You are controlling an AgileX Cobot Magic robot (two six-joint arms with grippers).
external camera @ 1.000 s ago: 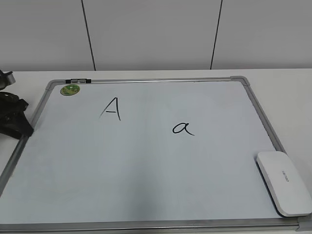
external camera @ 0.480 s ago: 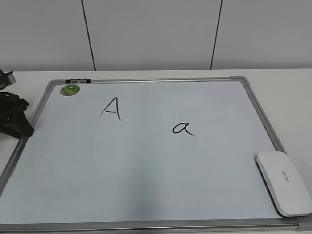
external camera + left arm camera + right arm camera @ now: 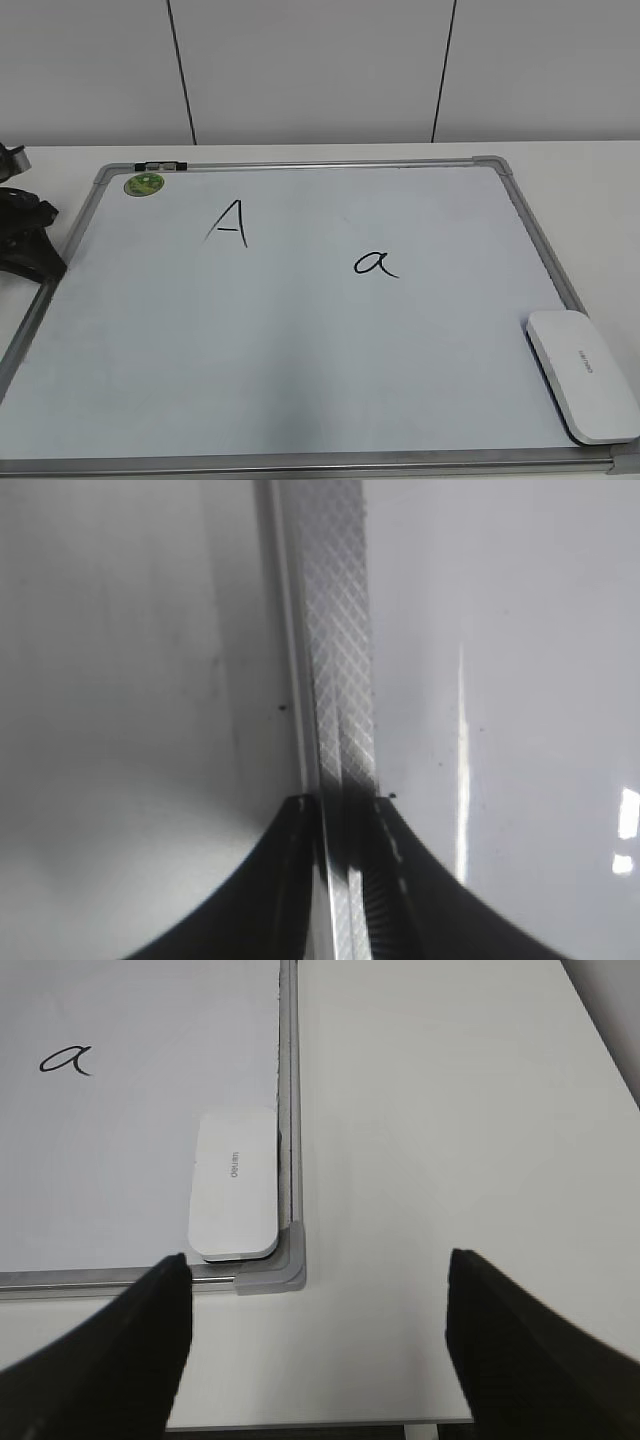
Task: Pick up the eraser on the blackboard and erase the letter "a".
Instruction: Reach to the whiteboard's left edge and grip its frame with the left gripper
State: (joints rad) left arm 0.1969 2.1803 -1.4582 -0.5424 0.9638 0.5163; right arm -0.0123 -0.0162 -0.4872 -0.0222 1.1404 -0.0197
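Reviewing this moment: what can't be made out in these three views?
- Eraser print: too small to read in the exterior and right wrist views.
- Eraser's underside: hidden, face down on the blackboard.
- Left gripper: blurred and cut by the bottom edge; open or shut unclear.
- Right gripper: absent from the exterior view.

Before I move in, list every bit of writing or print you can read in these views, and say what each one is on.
"A": capital letter in black marker, on the blackboard, left of centre.
"a": the letter "a", lowercase cursive in black marker, on the blackboard, right of centre.
Small grey print on the eraser: too small to read in either view.
Green round magnet at the blackboard's top left: has a pattern, no legible text.
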